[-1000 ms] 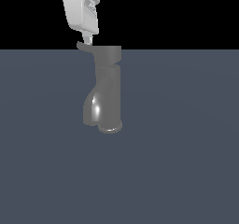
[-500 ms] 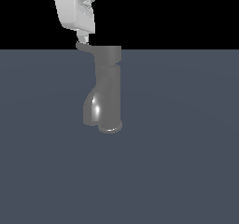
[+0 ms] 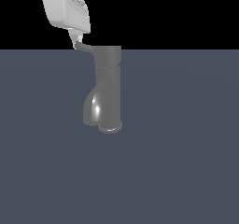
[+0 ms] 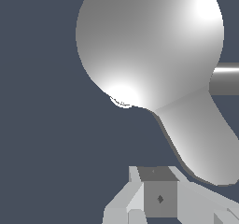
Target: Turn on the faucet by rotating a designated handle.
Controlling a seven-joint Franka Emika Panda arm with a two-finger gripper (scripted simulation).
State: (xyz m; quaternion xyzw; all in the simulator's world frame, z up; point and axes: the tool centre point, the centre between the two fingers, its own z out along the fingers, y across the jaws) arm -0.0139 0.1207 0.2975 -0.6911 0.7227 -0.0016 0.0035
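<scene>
Dark grey glossy metal fills the middle of the exterior view: the faucet (image 3: pixel 108 90) stands upright on a flat slate-blue surface (image 3: pixel 186 171), its round base ring resting on that surface and its short thick spout curving down toward the exterior view's left with a bright highlight along it. A wider cylindrical cap tops the body, and from it the handle (image 3: pixel 85 47), a thin short lever, sticks out sideways toward the exterior view's left, level with the line where the surface meets the black background (image 3: pixel 177 13). Above and beyond the tip of that lever hangs the white gripper (image 3: pixel 74 37), its body tilted and cut off by the upper edge of the picture, its lower end right at the handle's outer tip, touching it or just beside it; which of the two cannot be told. In the wrist view the pale fingers (image 4: pixel 135 199) show at the near edge, with the handle (image 4: pixel 200 134) running past them to the big rounded cap of the faucet (image 4: pixel 149 45) over the slate-blue surface (image 4: pixel 42 125). How far the jaws stand apart cannot be told, and nothing is seen held between them.
</scene>
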